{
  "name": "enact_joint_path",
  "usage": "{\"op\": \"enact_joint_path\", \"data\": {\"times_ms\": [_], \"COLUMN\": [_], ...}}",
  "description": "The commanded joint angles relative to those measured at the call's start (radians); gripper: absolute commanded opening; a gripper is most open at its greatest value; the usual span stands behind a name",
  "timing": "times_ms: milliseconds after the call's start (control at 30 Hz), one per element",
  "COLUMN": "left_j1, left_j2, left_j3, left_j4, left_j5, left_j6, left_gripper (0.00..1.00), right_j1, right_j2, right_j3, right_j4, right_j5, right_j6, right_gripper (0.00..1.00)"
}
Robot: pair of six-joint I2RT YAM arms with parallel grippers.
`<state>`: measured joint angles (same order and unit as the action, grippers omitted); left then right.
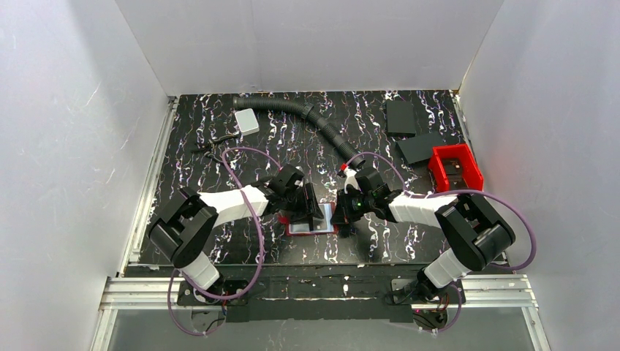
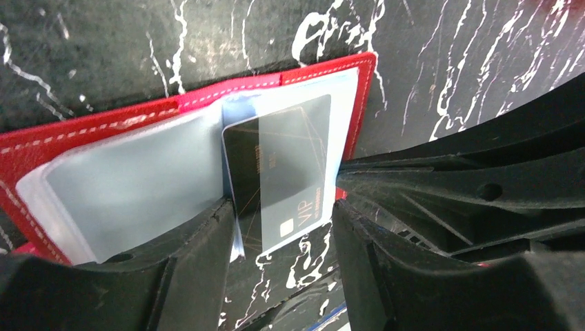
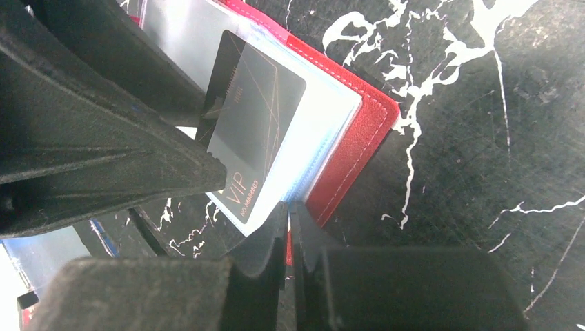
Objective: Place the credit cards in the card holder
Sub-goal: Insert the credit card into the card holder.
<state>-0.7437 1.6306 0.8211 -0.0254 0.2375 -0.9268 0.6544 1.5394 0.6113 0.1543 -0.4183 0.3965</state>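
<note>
Closest to us, the left gripper shows two blunt, matte black plastic fingers set about a card's width apart. Between them we see a credit card, held across its short side with a finger against each long edge. The card is thin, stiff and dark grey with a glossy sheen, fine gold lines and "VIP" printed near one corner. Its far end lies over the open card holder, and we cannot tell whether it has entered a pocket.

The card holder is a red, grained, leather-like wallet with pale stitching along its border. It lies spread flat, and clear, soft plastic sleeves fan out over it, tinted faintly blue.

In its own wrist view, the right gripper is closed almost to a slit. Its fingertips pinch the near edge of the card holder, where we see a sliver of red and the lip of a clear sleeve caught in the gap.

From above, the two grippers meet over the wallet on the black, white-veined table, near its front edge and midway between the arms. Well apart from them, by the right wall, sits a red bin, and a ribbed black hose curves across the back.
</note>
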Motion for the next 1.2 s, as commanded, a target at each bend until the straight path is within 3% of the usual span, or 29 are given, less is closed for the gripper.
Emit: {"op": "enact_joint_path", "data": {"times_ms": [0,200,367,533,967,1067,1167], "left_j1": [-0.013,0.002,0.021,0.022,-0.017,-0.043,-0.038], "left_j2": [-0.072,-0.112,-0.076,-0.011,0.073,0.077,0.073], "left_j3": [-0.001,0.025,0.052,0.079,0.116,0.150,0.112], "left_j4": [-0.125,-0.174,-0.156,-0.104,0.089,0.060,0.059], "left_j5": [-0.067,-0.099,-0.089,-0.052,0.068,0.056,0.061], "left_j6": [0.027,0.045,0.059,0.057,0.041,0.096,0.051], "left_gripper": [0.54,0.55,0.48,0.42,0.46,0.47,0.48], "right_j1": [0.002,-0.006,-0.016,-0.022,-0.022,-0.022,-0.021], "right_j2": [-0.033,-0.077,-0.068,-0.035,0.017,0.021,0.011], "right_j3": [0.012,0.035,0.058,0.065,0.054,0.051,0.055], "right_j4": [-0.066,-0.124,-0.121,-0.101,-0.036,-0.029,-0.046], "right_j5": [0.072,0.099,0.090,0.076,0.012,0.009,0.027], "right_j6": [-0.018,-0.012,-0.007,-0.005,0.010,0.011,0.000], "right_gripper": [0.14,0.24,0.29,0.30,0.27,0.27,0.27]}}
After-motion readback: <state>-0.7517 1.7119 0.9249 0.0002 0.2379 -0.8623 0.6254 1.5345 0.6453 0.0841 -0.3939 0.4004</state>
